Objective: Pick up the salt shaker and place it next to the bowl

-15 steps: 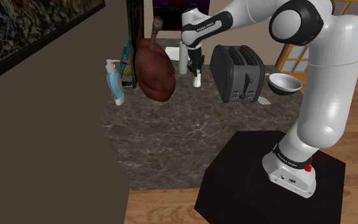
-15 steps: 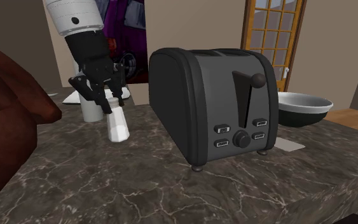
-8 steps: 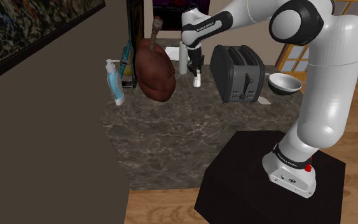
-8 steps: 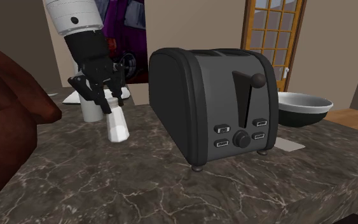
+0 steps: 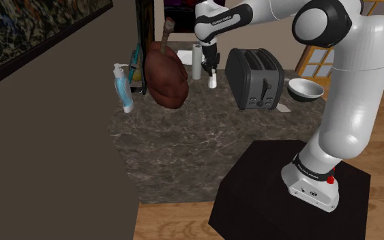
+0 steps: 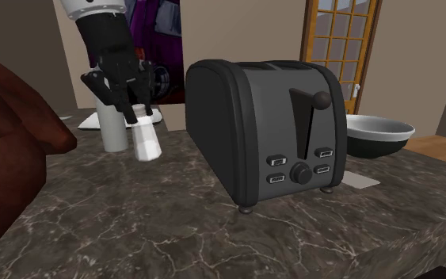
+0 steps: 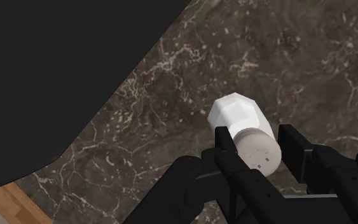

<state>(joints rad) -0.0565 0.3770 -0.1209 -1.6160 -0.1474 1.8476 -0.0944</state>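
I have the all-black two-finger gripper (image 6: 138, 112) pinching the small white faceted salt shaker (image 6: 144, 141) near its cap, just clear of the dark veined marble counter (image 6: 173, 226), at nine o'clock from the black two-slot toaster (image 6: 264, 135), whose three o'clock holds the black, white-rimmed bowl (image 6: 381, 136).

You have, in the second exterior view:
- centre left: white salt shaker (image 6: 144, 143); all-black gripper (image 6: 136, 116)
- centre: charcoal toaster (image 6: 264, 131)
- bottom: dark brown counter (image 6: 173, 234), veined white like marble
- right: bowl (image 6: 379, 143), black outside, pale rim
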